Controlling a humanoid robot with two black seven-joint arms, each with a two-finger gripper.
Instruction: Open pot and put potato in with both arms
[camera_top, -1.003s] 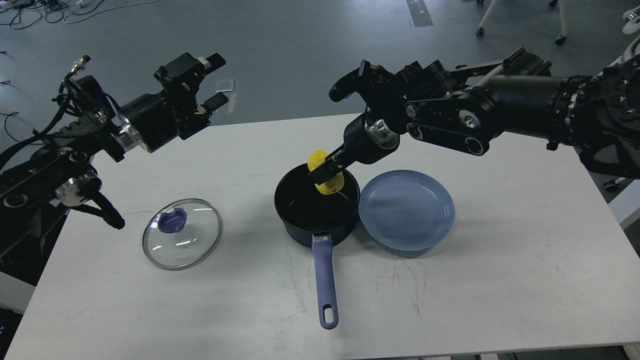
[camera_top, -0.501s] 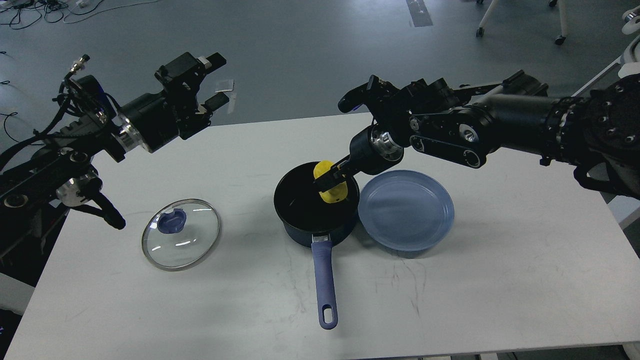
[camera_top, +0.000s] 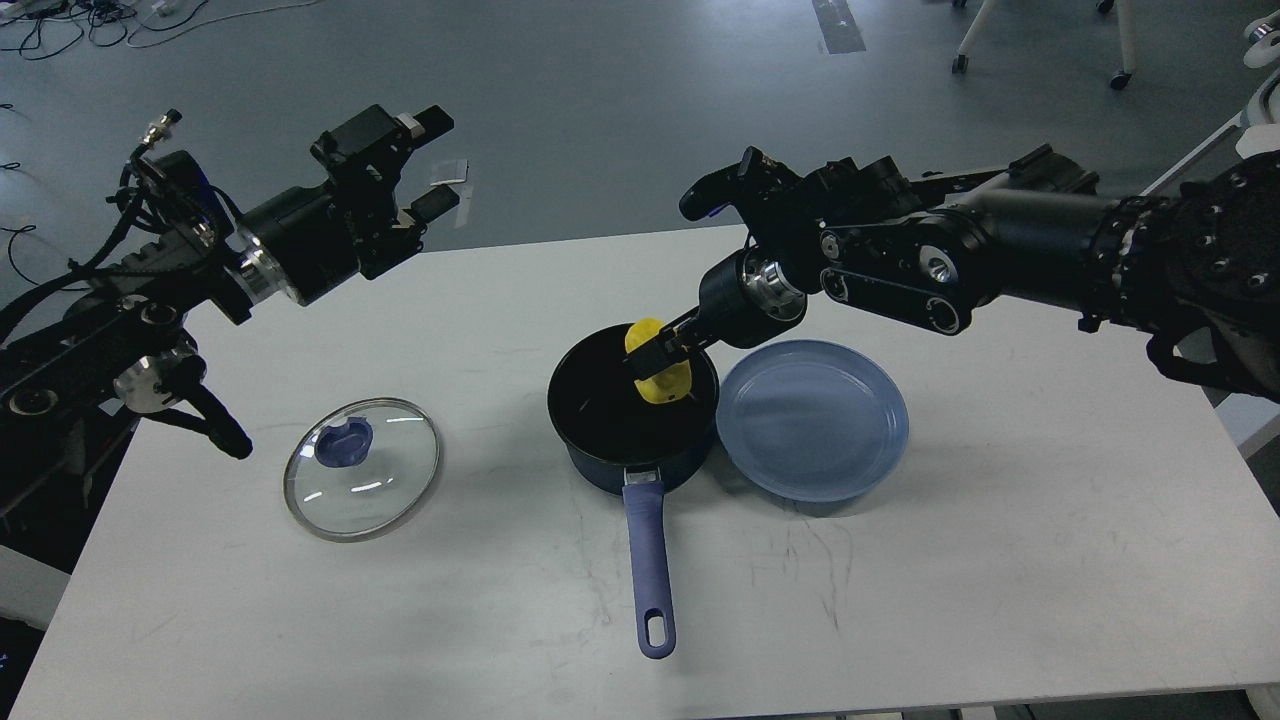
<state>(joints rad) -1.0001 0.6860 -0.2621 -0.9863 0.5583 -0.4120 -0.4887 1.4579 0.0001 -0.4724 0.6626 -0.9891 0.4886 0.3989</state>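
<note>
- Right gripper (camera_top: 655, 357), jaws clamped on the yellow potato (camera_top: 660, 372), sits inside the open pot (camera_top: 630, 415).
- Left gripper (camera_top: 425, 165) hovers, jaws apart.
- Glass lid (camera_top: 362, 467) lies on the desk (camera_top: 1000, 560).

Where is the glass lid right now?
In the head view, the glass lid lies flat on the table's left side, apart from the pot, below the left hand.

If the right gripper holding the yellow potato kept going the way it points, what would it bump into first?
Probably the dark inside of the pot. The right gripper points down and leftward into it, shut on the potato, so the potato would likely touch first. Depth is hard to judge.
</note>
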